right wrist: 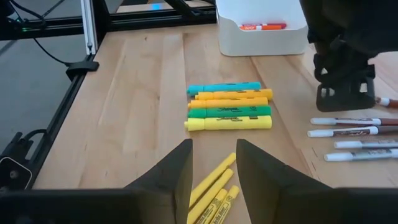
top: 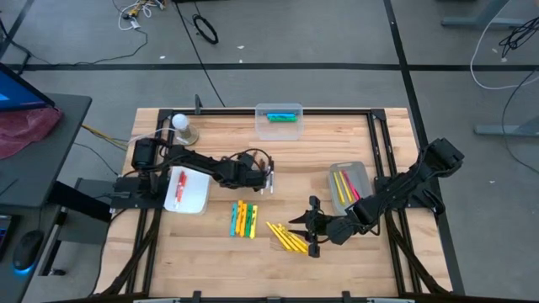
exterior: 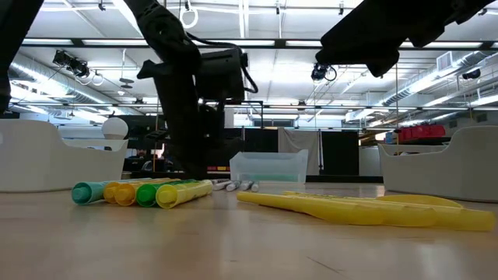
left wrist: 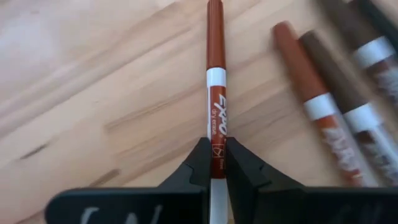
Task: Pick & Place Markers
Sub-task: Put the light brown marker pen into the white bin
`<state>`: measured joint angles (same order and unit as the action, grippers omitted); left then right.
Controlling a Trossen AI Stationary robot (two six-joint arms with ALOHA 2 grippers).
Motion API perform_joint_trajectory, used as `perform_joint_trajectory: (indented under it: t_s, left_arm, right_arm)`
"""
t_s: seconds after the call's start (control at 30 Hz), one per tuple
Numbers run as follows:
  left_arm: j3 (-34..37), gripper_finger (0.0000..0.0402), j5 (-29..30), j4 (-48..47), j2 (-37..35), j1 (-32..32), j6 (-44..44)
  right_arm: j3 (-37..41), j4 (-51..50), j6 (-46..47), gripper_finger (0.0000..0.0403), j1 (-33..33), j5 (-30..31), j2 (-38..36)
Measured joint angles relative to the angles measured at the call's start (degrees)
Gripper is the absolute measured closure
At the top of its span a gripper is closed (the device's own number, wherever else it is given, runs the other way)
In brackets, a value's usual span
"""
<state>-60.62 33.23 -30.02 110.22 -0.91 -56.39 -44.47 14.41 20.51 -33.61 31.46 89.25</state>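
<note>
Thin white markers (right wrist: 351,132) with red or dark caps lie in a row on the table beside my left gripper (top: 268,175), which is shut on one red-capped white marker (left wrist: 215,74). Chunky blue, orange, green and yellow markers (top: 243,219) lie side by side mid-table. Slim yellow markers (top: 286,237) lie near the near edge. My right gripper (right wrist: 214,165) hovers part open well above them, touching nothing. My left gripper pinches the red-capped marker by its white barrel (left wrist: 216,134) between the two fingertips. The marker runs on along the fingers, cap end pointing away from them. Whether it is off the wood or lying on it, I cannot tell.
A white bin (top: 199,195) holding two red markers stands at the table's left. A clear bin (top: 360,172) with slim yellow and red markers is at the right, and another clear bin (top: 279,110) with green and blue markers at the far edge. A white ball on a stand (top: 181,124) is far left.
</note>
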Motion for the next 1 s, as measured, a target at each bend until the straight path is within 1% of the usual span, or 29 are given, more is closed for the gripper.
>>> perform_joint_trajectory:
  t_s: [0.1,0.17,0.27,0.37,0.47,0.53,0.6,0.7,0.77,0.83,0.87,0.93,1.0]
  left_arm:
    - [0.2,0.0376,1.3,-3.1,-0.9,0.6,-0.6]
    - [0.4,0.0372,1.2,-6.9,-2.4,1.2,-1.9]
    - [0.3,0.0365,2.9,-10.6,-5.7,2.9,-4.6]
    - [0.3,0.0372,4.3,-14.6,-10.6,6.1,-6.9]
    - [0.3,0.0375,4.5,-16.9,-16.1,11.0,-9.2]
    - [0.3,0.0374,5.7,-17.4,-20.0,15.3,-11.4]
    - [0.2,0.0368,7.8,-17.5,-23.6,20.1,-14.1]
    - [0.1,0.0367,10.8,-18.0,-28.0,26.5,-18.4]
    - [0.0,0.0373,11.4,-20.4,-30.3,29.7,-22.0]
    - [0.0,0.0376,10.3,-25.1,-31.6,32.2,-27.2]
    - [0.0,0.0376,8.8,-28.4,-31.9,33.0,-30.6]
    - [0.0,0.0376,4.3,-35.1,-32.0,34.0,-37.1]
    - [0.3,0.0376,-1.8,-42.1,-31.6,34.4,-43.1]
  right_arm:
    - [0.0,0.0,0.0,0.0279,0.0,0.0,0.0]
    - [0.0,-0.1,0.0,0.0279,0.0,0.0,0.0]
    - [0.0,-0.3,0.0,0.0279,0.0,0.0,0.0]
    - [0.0,-0.5,0.7,0.0279,0.0,0.1,0.0]
    - [0.0,-2.9,8.2,0.0280,0.9,2.1,0.0]
    - [0.0,-6.9,15.4,0.0283,3.6,1.3,0.0]
    - [-0.3,-10.0,20.8,0.0295,7.7,-2.5,0.0]
    - [-2.3,-17.5,22.1,0.0327,13.7,-8.0,0.4]
    - [-3.9,-24.3,21.0,0.0358,17.7,-10.0,0.4]
    - [-5.2,-28.7,19.3,0.0388,21.9,-12.4,0.4]
    - [-5.5,-30.4,18.0,0.0395,23.8,-13.7,0.4]
    - [-5.5,-32.6,16.9,0.0393,27.4,-16.8,0.4]
    - [-5.5,-34.4,16.1,0.0391,30.2,-18.7,0.5]
